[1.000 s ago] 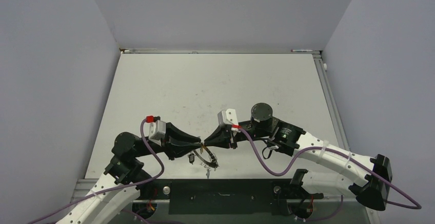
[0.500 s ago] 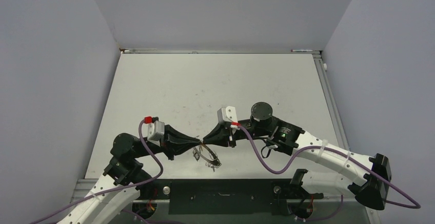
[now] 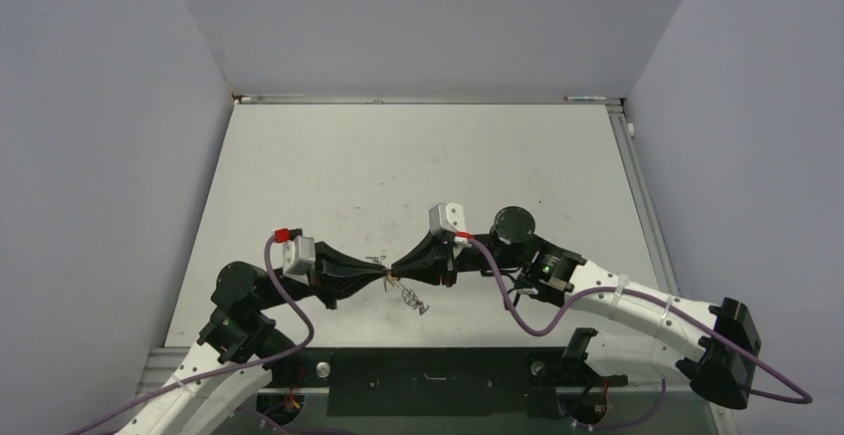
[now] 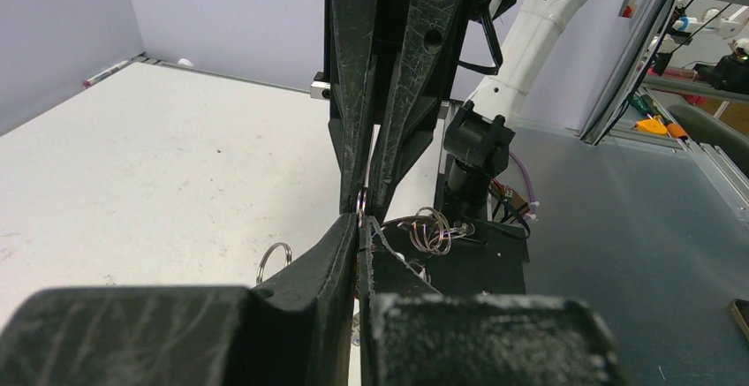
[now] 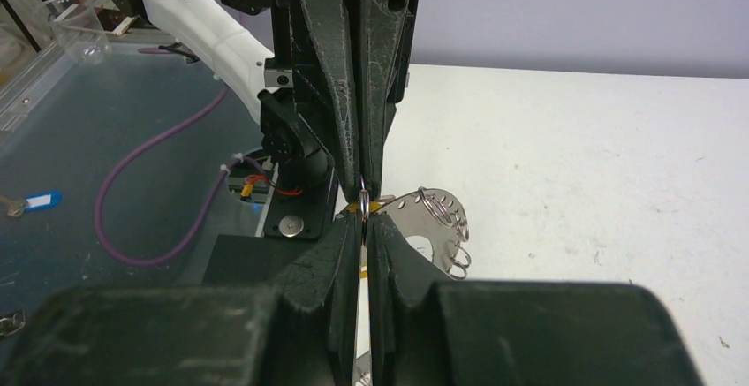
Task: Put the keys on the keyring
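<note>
My left gripper (image 3: 383, 276) and right gripper (image 3: 396, 274) meet tip to tip above the table's near part, both shut. Between the tips stands a small split ring (image 5: 363, 193) of the keyring (image 5: 433, 214), which is a silvery curved plate with holes and several small rings. The rest of the keyring (image 3: 408, 296) hangs beneath the tips. A yellow-orange bit (image 5: 351, 207), likely a key's head, shows at the right gripper's (image 5: 363, 220) tips. In the left wrist view the left gripper (image 4: 362, 224) touches the ring from below, with a cluster of ring loops (image 4: 430, 230) beside it. No other keys can be made out on the keyring.
A single small ring (image 4: 274, 258) shows just left of my left fingers, over the white table (image 3: 398, 176). The dark base strip (image 3: 428, 370) runs along the near edge. Purple cables (image 3: 518, 321) loop off both arms. A clear beaker (image 5: 75, 33) stands off the table.
The left gripper has closed. Both grippers have moved a little away from the near edge, tips still together, carrying the keyring up with them.
</note>
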`<act>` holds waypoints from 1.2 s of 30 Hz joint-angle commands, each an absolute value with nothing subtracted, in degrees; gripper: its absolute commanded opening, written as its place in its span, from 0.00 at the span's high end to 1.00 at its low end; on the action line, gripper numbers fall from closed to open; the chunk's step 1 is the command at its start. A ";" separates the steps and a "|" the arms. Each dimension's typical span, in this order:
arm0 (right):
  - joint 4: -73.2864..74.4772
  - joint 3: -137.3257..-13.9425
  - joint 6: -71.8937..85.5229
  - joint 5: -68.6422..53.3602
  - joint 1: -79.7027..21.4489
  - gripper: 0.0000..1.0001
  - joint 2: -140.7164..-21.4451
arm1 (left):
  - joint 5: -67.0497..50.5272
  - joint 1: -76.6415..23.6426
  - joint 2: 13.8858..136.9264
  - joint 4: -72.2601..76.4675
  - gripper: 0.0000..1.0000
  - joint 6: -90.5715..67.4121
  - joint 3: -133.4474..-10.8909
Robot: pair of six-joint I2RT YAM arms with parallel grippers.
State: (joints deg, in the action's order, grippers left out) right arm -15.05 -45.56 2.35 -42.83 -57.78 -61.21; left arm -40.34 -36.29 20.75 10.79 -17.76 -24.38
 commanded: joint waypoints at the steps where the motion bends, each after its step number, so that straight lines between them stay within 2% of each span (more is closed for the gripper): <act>1: -27.06 -45.22 4.90 -42.97 -57.84 0.95 -57.92 | -38.47 -36.47 20.23 9.26 1.00 -17.14 -26.28; 14: -29.60 -44.62 6.91 -43.93 -57.90 0.95 -59.12 | -37.80 -36.47 20.31 9.16 1.00 -17.40 -26.28; 17: -28.17 -45.27 6.24 -44.48 -57.92 0.95 -59.64 | -37.79 -36.47 20.21 9.23 0.86 -17.19 -26.22; 19: -27.02 -45.73 5.81 -45.09 -58.00 0.95 -59.86 | -37.96 -36.47 20.12 9.23 0.82 -17.14 -26.19; 36: -30.53 -46.32 6.98 -45.68 -59.58 0.95 -62.16 | -39.68 -36.46 20.50 10.28 0.81 -17.58 -25.84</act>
